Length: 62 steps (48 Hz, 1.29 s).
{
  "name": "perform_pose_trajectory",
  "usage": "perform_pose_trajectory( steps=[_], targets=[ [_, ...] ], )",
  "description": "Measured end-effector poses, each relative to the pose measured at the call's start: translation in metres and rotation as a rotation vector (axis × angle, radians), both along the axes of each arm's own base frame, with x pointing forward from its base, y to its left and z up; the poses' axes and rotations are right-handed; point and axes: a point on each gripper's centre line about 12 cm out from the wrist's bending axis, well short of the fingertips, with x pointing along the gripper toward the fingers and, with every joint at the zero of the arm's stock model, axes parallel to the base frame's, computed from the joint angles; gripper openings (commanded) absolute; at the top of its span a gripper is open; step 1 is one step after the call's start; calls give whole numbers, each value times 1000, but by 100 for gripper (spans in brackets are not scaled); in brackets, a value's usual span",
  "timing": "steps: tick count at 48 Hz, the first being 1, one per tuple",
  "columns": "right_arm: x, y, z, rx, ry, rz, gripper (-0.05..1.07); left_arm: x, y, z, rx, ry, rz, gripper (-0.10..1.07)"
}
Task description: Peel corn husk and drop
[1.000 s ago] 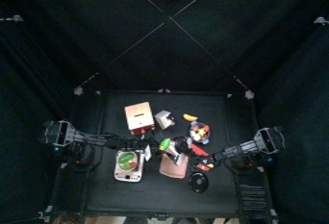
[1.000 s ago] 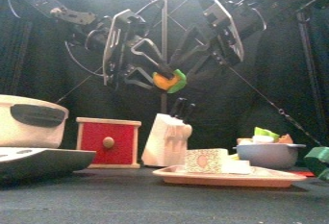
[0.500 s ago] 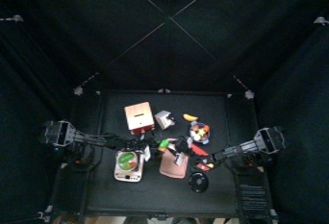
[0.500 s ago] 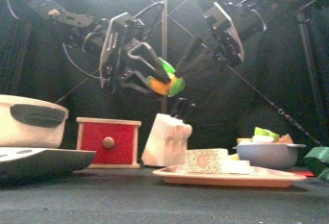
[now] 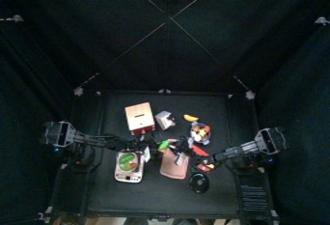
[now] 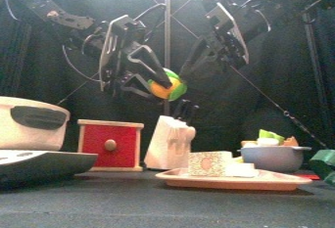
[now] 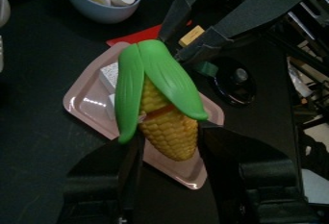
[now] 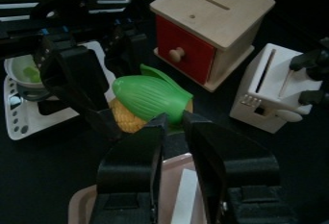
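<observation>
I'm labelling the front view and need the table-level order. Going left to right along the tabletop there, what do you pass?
White appliance with a dark band → red wooden drawer box → white knife block → pink tray → blue-grey bowl of food.

Glossy plastic corn husk, wooden red-fronted box, matt black table
</observation>
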Motion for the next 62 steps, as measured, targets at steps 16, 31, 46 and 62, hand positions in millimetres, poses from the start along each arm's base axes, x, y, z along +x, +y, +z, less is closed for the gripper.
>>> perform_pose_trajectory(
  steps=[16, 31, 46, 62],
  targets=[
    [-5, 4, 6, -2, -14, 24, 105, -3, -1, -2, 0, 8, -2, 63],
    [1, 9, 1, 19, 1, 53, 104, -2, -1, -2, 0, 6, -3, 63],
    [10, 7, -7, 26, 22, 47, 104, -1, -5, -1, 0, 2, -12, 63],
    [19, 2, -15, 25, 39, 29, 103, 2, -7, -6, 0, 15, -18, 63]
  ],
)
